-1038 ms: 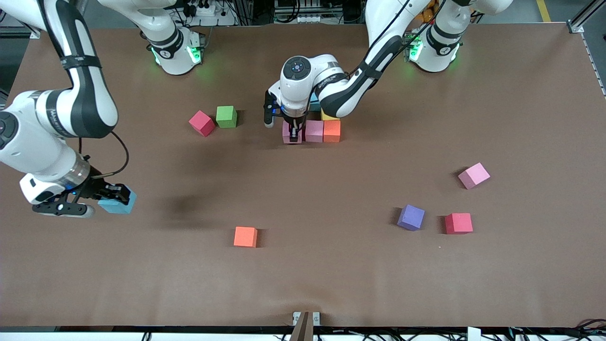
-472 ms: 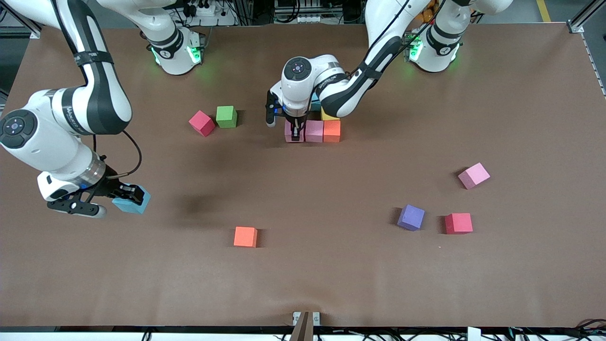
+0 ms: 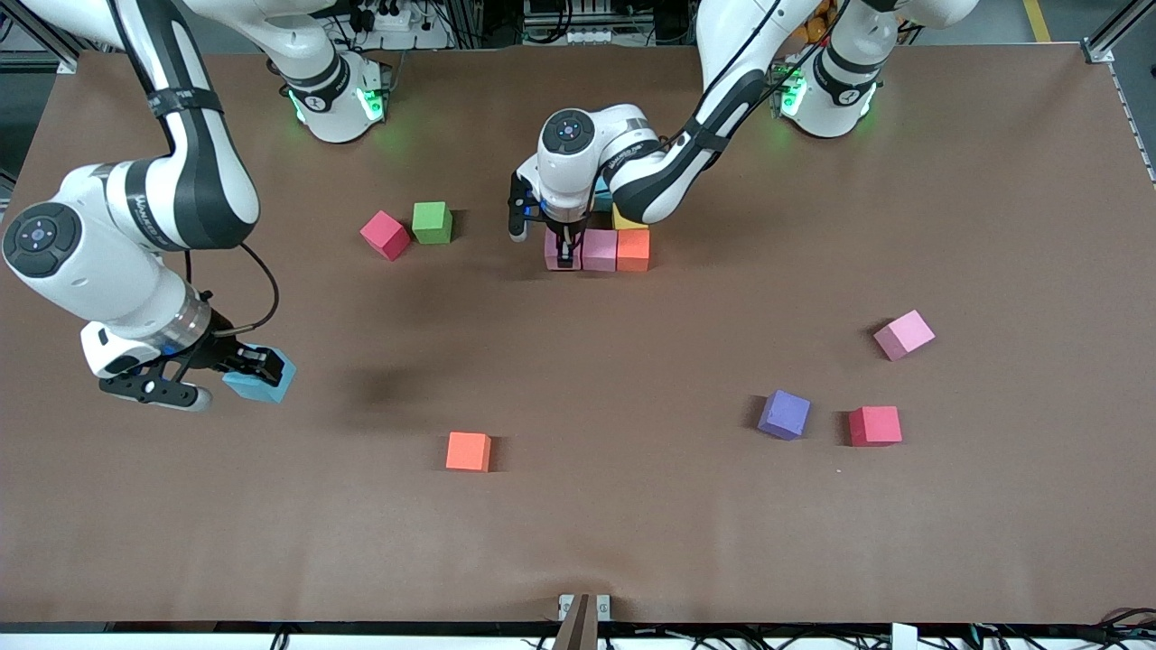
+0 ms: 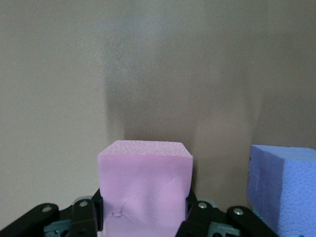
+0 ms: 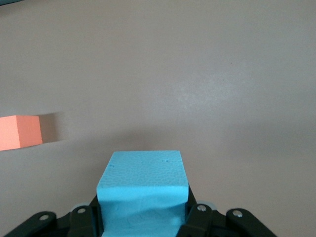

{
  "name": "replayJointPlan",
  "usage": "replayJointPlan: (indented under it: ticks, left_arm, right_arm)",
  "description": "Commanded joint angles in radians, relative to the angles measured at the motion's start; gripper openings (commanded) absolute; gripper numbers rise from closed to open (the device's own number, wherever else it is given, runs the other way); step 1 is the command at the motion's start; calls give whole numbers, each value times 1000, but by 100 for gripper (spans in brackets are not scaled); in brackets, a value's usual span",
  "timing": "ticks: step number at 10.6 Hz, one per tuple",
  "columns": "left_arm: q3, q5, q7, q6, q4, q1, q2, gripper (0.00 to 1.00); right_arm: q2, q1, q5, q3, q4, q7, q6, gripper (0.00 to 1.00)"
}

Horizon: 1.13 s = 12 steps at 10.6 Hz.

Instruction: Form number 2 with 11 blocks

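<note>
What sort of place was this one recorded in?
Probably a robotics lab bench: two arms fixed along one edge of a brown-covered table, loose foam blocks on it, and cables and a power strip past the bases.

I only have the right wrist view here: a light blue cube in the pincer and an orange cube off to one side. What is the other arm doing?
Observer: The left pincer is shut on a pink cube, down at the row of cubes mid-table.
Reviewer: What is in that row?
Observer: Another pink cube and an orange cube beside it, with a yellow cube just farther from the front camera.
Reviewer: Any green one around?
Observer: Yes, a green cube beside a red cube, toward the right arm's end.
</note>
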Motion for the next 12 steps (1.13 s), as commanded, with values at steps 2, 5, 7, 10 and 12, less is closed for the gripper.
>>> replayJointPlan:
  ticks: [2, 5, 7, 10, 12]
  left_arm:
    - [-6, 21, 22, 14, -17, 8, -7, 39]
    - [-6, 21, 24, 14, -17, 7, -3, 39]
    - [-6, 21, 24, 14, -16, 7, 0, 39]
    - [-6, 20, 8, 14, -11, 2, 5, 100]
    - [-6, 18, 7, 14, -8, -2, 6, 100]
  right_arm:
    - [-51, 12, 11, -14, -17, 16, -70, 50]
    - [-68, 15, 11, -14, -17, 18, -110, 50]
    - [-83, 19, 12, -12, -16, 19, -129, 50]
    - [-90, 39, 12, -11, -14, 68, -147, 50]
    - [-90, 51, 20, -11, -10, 81, -147, 50]
